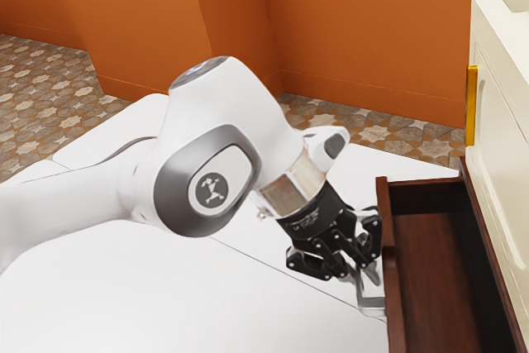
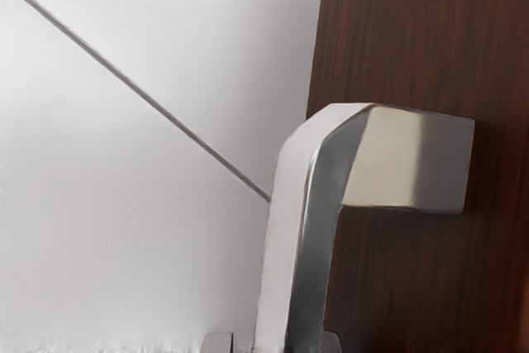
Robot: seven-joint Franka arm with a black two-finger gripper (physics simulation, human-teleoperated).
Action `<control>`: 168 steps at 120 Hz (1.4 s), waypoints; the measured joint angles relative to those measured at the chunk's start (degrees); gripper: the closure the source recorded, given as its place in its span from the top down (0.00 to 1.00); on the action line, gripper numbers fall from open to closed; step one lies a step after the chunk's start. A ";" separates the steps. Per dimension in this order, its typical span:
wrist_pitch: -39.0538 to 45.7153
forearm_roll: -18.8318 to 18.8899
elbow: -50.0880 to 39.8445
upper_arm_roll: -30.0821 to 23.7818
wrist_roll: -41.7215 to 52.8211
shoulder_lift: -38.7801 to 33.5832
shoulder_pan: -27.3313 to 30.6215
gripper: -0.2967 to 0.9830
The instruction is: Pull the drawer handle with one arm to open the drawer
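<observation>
Orange walls (image 1: 355, 39) round rm, patterned floor (image 1: 37, 93) below. Big white table (image 1: 215, 303), white arm (image 1: 74, 208) reaching over it. Off-white cabinet (image 1: 504, 113) w/ gold strip (image 1: 471, 105) at ext. view's right. Dk brown wood drawer (image 1: 391, 287) pulled out, inside showing. Black claw (image 1: 366, 274) tilted down at drawer front, by handle; can't tell if clamped or apart. Silver handle (image 2: 397, 159), squared bend, fixed to drawer's outer face.
</observation>
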 joint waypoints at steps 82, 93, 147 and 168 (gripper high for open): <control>-6.06 -0.57 -4.16 6.73 5.93 -6.43 -0.50 0.26; -6.87 -0.60 -4.60 7.55 6.75 -7.24 -0.61 0.26; -13.82 -0.41 -2.80 17.02 10.07 -12.58 -0.78 0.42; -19.35 2.82 2.64 23.91 11.09 -14.41 -0.70 0.60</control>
